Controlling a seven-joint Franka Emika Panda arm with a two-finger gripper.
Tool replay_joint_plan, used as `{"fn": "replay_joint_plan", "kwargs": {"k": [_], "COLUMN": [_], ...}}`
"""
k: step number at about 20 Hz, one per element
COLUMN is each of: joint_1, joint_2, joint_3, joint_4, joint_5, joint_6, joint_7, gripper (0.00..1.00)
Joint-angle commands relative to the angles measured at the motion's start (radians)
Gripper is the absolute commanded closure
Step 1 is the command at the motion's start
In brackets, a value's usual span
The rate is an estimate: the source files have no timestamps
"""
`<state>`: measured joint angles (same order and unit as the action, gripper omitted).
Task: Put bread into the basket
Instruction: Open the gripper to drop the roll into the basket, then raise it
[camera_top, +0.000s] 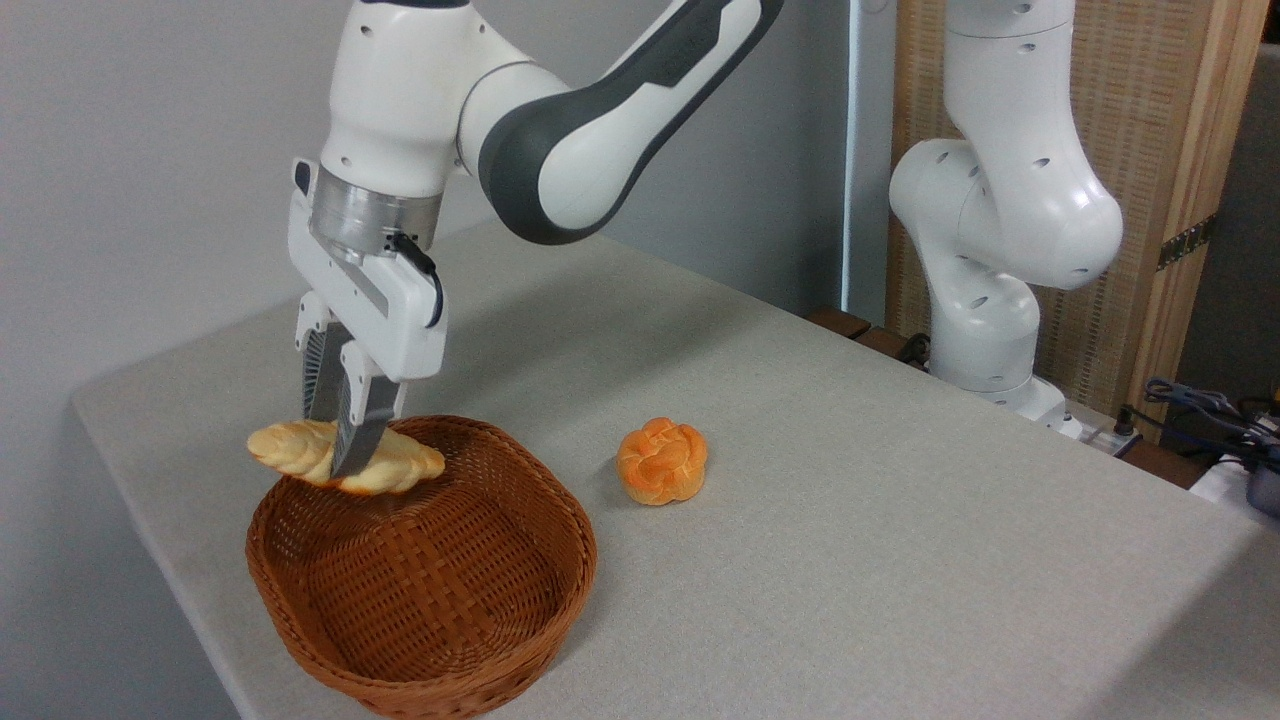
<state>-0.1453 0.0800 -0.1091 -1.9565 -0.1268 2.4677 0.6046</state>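
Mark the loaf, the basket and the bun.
loaf (410, 465): fixed camera, its right half, beside the fingers.
basket (575, 520): fixed camera, right side of the braided rim.
bun (661, 461): fixed camera, middle of its knotted top.

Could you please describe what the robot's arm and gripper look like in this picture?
The arm has glossy white rounded shells with dark grey sections at the joints and small round holes in the casing. A silver metal ring sits at the wrist, with a short black cable looping beside it. The gripper has a boxy white body and two grey ribbed fingers.
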Motion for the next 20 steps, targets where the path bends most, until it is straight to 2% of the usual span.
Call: {"fn": "replay_joint_plan", "kwargs": {"k": [1, 7, 10, 13, 17, 20], "joint_1": [-0.003, -0.003, -0.004, -0.003, -0.005, -0.003], "joint_2": [0.006, -0.005, -0.048, -0.113, -0.161, -0.161], "joint_3": [0.014, 0.034, 0.034, 0.07, 0.077, 0.097], "joint_4": [0.013, 0.013, 0.013, 0.013, 0.048, 0.105], "joint_5": [-0.016, -0.013, -0.005, -0.002, 0.0, 0.039], "joint_6": [0.01, 0.008, -0.015, -0.151, -0.359, -0.537], "joint_7": [-0.016, -0.022, -0.084, -0.109, -0.108, -0.098], "gripper": [0.0, 0.0, 0.0, 0.0, 0.0, 0.0]}}
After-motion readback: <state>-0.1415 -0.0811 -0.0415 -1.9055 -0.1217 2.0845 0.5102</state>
